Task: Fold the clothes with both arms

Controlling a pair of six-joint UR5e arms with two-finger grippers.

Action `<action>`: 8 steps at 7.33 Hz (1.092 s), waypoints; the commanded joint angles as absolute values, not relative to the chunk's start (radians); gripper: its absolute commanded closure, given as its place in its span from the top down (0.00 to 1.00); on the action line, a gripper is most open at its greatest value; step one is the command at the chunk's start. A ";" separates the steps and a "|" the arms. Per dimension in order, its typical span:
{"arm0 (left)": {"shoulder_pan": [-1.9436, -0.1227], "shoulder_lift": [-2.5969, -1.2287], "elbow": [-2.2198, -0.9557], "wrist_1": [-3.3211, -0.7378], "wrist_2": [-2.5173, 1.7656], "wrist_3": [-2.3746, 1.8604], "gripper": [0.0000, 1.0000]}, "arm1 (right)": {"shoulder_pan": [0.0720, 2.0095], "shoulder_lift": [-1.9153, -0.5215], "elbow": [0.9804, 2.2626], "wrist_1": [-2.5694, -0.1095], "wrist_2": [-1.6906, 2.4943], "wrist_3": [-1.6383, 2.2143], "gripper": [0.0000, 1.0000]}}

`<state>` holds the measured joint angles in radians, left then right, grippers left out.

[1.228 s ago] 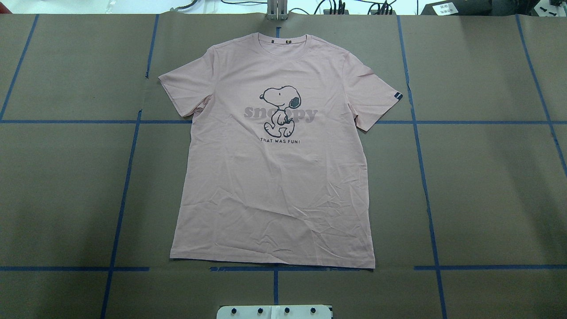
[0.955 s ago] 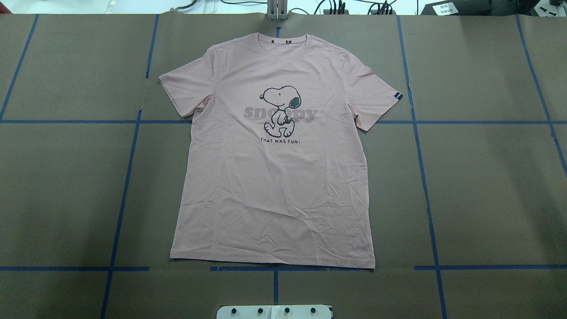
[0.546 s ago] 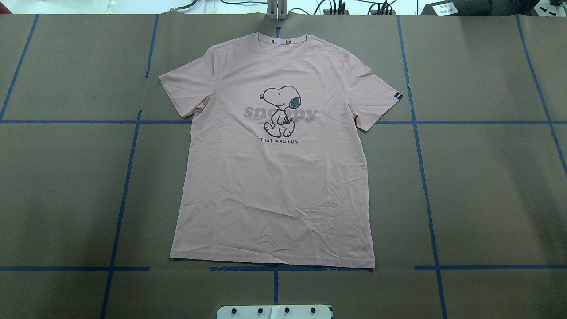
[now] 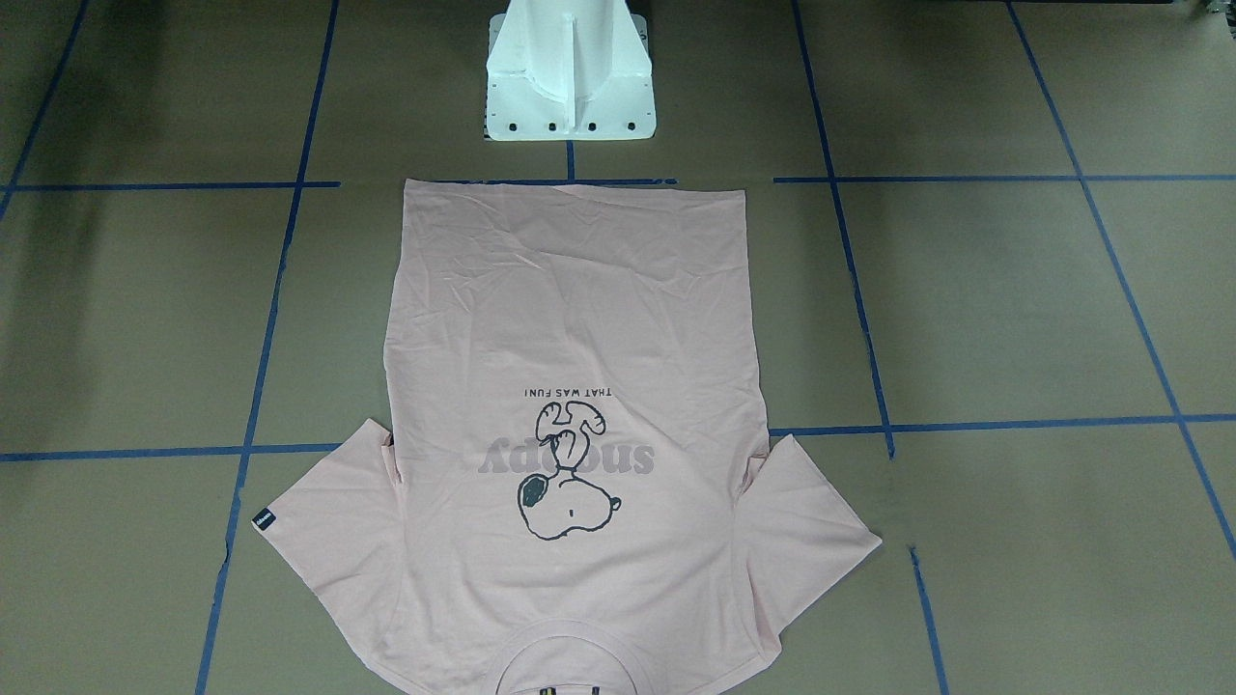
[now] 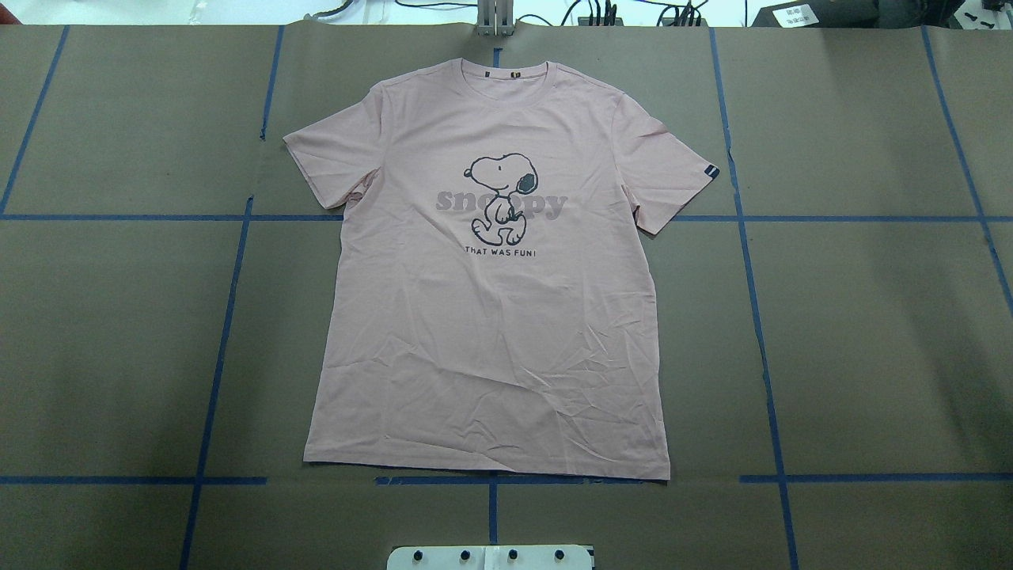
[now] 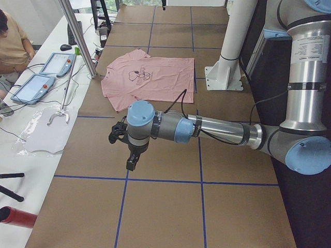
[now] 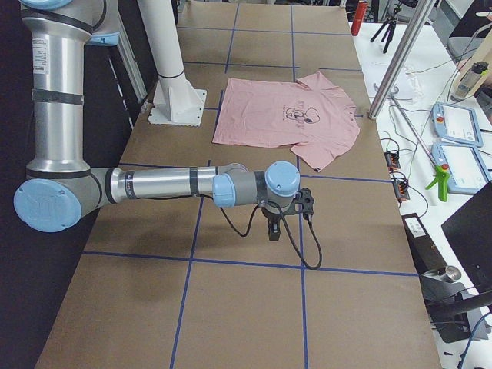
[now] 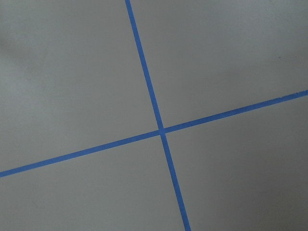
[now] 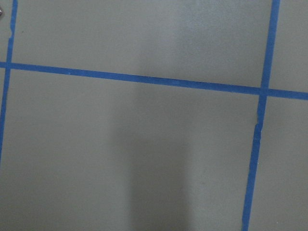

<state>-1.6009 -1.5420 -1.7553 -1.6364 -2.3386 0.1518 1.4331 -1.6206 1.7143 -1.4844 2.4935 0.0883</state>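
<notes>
The pale pink T-shirt (image 5: 491, 317) lies flat and face up in the middle of the table, collar toward the far edge and hem near the robot base. It shows a cartoon dog (image 5: 500, 198) and a small black sleeve tag (image 5: 711, 171). It also shows in the front view (image 4: 570, 319) and both side views (image 6: 150, 77) (image 7: 288, 111). My left gripper (image 6: 132, 163) hangs over bare table far to the shirt's left. My right gripper (image 7: 273, 229) hangs far to its right. I cannot tell whether either is open or shut. Both wrist views show only brown paper and blue tape.
The white pedestal base (image 4: 568, 77) stands just behind the hem. Blue tape lines (image 5: 221, 340) grid the brown paper cover. A metal pole (image 6: 77, 36) stands at the far edge by the collar. Tablets (image 6: 31, 88) and a seated person (image 6: 10, 46) are beyond it.
</notes>
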 commanded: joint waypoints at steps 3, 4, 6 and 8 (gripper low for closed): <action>-1.592 -1.531 -1.750 -1.670 -2.347 0.147 1.00 | 1.280 -1.317 1.526 -1.415 2.491 0.314 1.00; -1.580 -1.532 -1.747 -1.678 -2.347 0.147 1.00 | 1.234 -1.213 1.420 -1.367 2.488 0.381 1.00; -1.571 -1.532 -1.741 -1.695 -2.385 0.146 1.00 | 1.140 -1.074 1.263 -1.129 2.386 0.661 1.00; -1.569 -1.532 -1.743 -1.698 -2.385 0.146 1.00 | 1.005 -1.013 1.210 -0.999 2.121 0.934 0.97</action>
<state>-1.5711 -1.5324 -1.7434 -1.6945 -2.3825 0.1455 1.0841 -1.0574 1.2469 -1.0777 2.2702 0.7633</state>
